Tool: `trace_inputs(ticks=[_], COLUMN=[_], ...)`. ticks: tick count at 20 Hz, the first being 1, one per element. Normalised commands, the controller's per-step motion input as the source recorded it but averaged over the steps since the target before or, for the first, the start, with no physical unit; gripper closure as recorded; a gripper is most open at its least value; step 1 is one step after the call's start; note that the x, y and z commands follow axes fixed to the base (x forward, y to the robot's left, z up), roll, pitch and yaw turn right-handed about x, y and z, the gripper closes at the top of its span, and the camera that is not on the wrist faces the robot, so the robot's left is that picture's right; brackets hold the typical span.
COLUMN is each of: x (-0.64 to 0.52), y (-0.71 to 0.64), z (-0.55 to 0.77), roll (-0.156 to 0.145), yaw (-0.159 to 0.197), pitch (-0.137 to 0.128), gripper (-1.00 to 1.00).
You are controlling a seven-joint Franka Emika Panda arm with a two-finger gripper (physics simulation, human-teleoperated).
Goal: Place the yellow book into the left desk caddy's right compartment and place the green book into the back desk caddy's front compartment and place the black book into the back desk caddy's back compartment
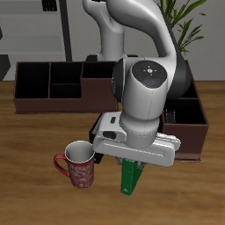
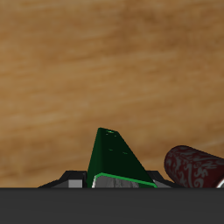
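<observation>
Fingers (image 1: 132, 163) clamped on the green book (image 1: 130, 178); book hangs below the hand, lifted off the bench (image 1: 35, 189), roughly upright, long edge pointing down. Wrist view: the book (image 2: 112, 157) sticks out from between the fingers with bare wood grain behind it, not touching the surface.

Landmark is the mug (image 1: 78, 164), red patterned with a grey rim. Book is just beside the mug, on the side away from its handle, apart from it. Mug (image 2: 196, 166) also shows in the wrist view next to the book.

Back caddy (image 1: 48, 86) sits well behind the mug. Second caddy (image 1: 189, 123) is past the book from the mug, mostly hidden by the arm.

Black book: partly in sight behind the hand, by the mug. Yellow book: can't see it, arm blocks much of the bench.
</observation>
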Motion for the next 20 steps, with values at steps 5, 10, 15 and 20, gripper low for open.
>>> trace_inputs(ticks=[5, 10, 15, 20], x=[-0.40, -0.64, -0.76, -0.63], y=[-0.08, -0.12, -0.29, -0.15], z=[0.60, 0.67, 0.65, 0.29], roll=[-0.033, -0.013, -0.029, -0.014], yaw=[-0.016, 0.016, 0.012, 0.065], pitch=[-0.015, -0.037, -0.062, -0.062], gripper=[1.00, 1.00, 1.00, 1.00])
